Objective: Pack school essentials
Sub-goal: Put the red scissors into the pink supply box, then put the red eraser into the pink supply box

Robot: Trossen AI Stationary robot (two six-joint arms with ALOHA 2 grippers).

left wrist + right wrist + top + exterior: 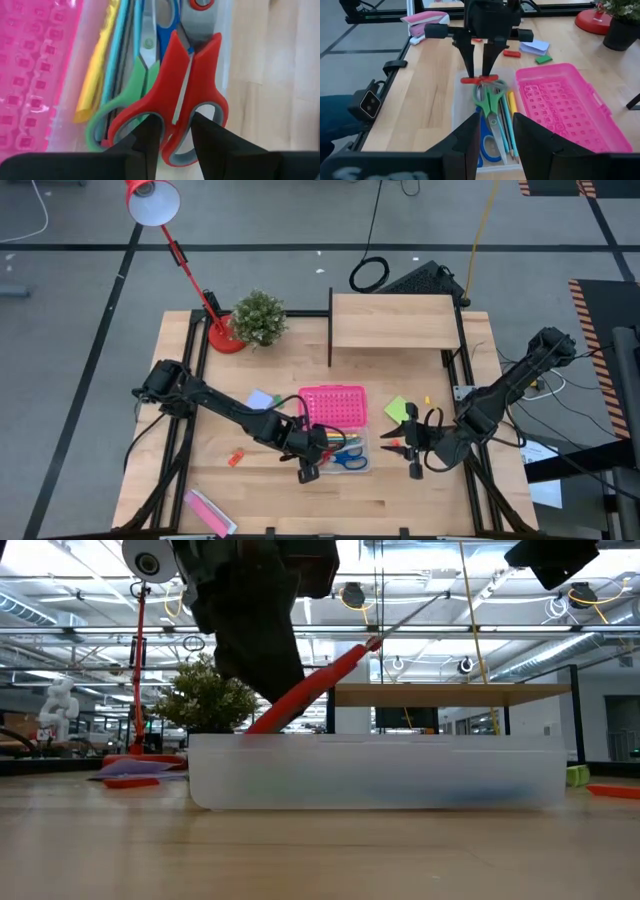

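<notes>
A clear box holds green-handled scissors, blue-handled scissors and several pencils. Its pink perforated lid lies open on the far side. My left gripper is at the box's near left corner, shut on red-handled scissors. My right gripper stands open over the table to the right of the box, with nothing between its fingers. A lime-green note pad, a pale-blue note pad and an orange eraser lie on the table. My left gripper has the red scissors by their handle end. One finger stands in each handle loop, and the loops' inner sides are pinched between them. The fingers come from above. The scissors are tilted, blades up, handle end lowest, about at the box's rim.
A pink oblong packet lies at the near left. A red lamp, a small plant and a wooden shelf stand along the far side. A small red-orange block lies right of the box.
</notes>
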